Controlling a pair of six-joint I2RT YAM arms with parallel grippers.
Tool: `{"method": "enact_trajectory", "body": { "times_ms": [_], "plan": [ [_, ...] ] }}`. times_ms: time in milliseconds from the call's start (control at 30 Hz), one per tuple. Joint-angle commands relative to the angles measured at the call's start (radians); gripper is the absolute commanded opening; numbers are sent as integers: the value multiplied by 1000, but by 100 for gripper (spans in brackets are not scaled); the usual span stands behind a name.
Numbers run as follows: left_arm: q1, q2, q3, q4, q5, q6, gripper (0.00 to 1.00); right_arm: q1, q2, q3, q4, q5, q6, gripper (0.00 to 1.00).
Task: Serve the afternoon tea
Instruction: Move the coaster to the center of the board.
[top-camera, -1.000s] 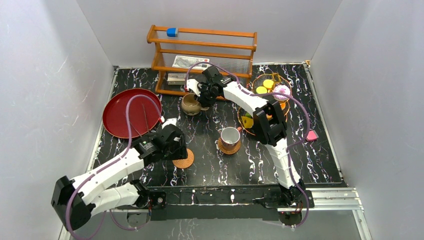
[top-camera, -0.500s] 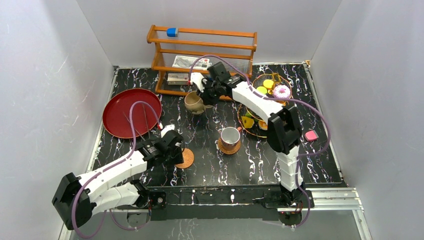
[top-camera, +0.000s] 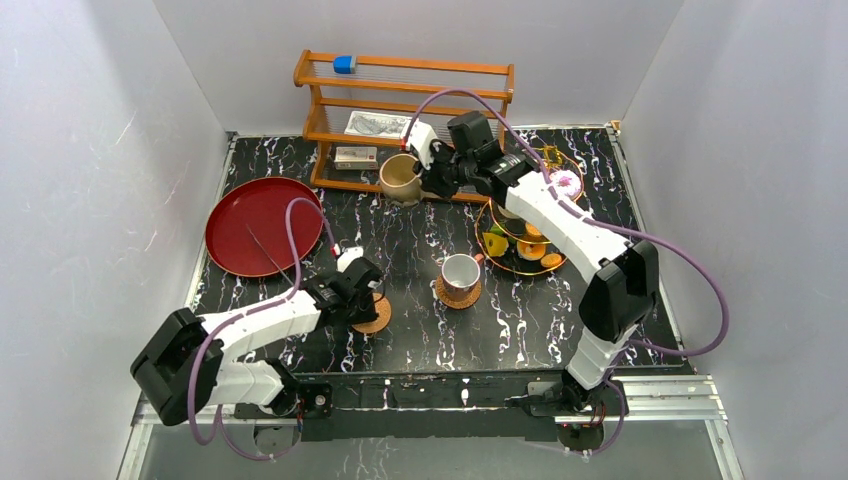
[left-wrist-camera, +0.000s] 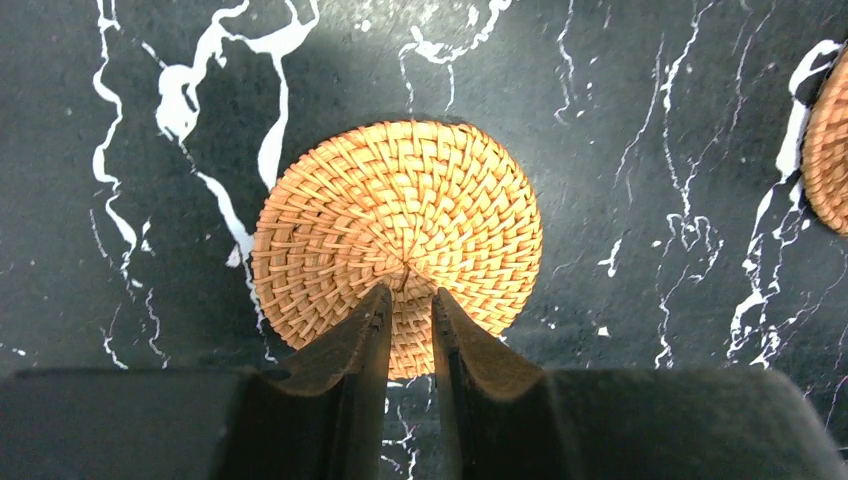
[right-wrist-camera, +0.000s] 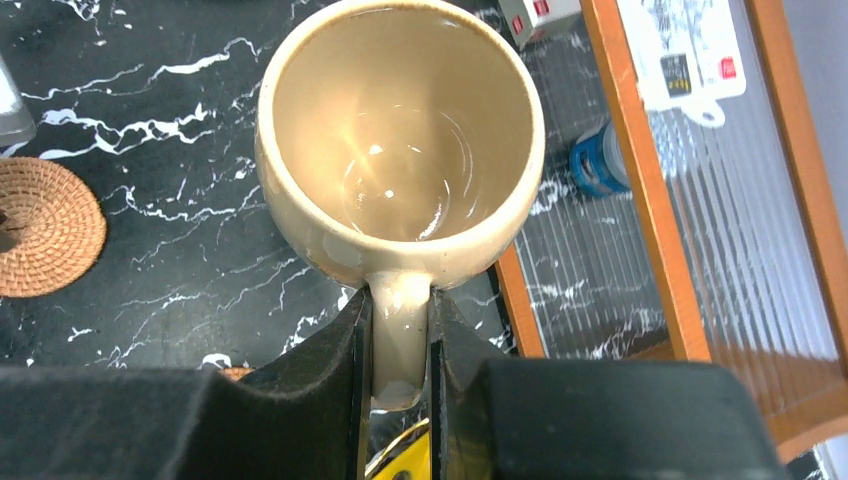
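Black marble table (top-camera: 420, 335), white walls: tan mug (top-camera: 400, 177) aloft at 12 o'clock, bare coaster (top-camera: 374, 318) at 7.

The right gripper (right-wrist-camera: 400, 330) pinches the mug's handle, upright, just before the wooden rack (top-camera: 400, 65). The left gripper (left-wrist-camera: 408, 300) stands over the coaster's near edge, fingers drawn close with a slim gap; whether they pinch it I cannot tell. Bare marble rings that coaster. At its 3 o'clock, apart, the white red-handled cup (top-camera: 460, 272) sits on the second coaster (top-camera: 458, 297). The tiered stand (top-camera: 520, 270) lies at 2, the red tray (top-camera: 250, 225) at 10.
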Motion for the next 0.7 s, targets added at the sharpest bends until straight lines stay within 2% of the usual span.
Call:
{"method": "enact_trajectory", "body": {
  "times_ms": [0,300,467,667],
  "plan": [
    [-1,49,-8,128,-55,30,20,-37,-114,-38,168,18,48,0],
    [-1,245,69,224,-95,56,19,-99,-211,-93,190,9,68,0],
    [17,378,186,236,-87,83,22,-116,-235,-94,186,8,80,0],
    [114,493,273,310,28,93,21,-125,-251,-92,185,2,100,0]
  ]
}}
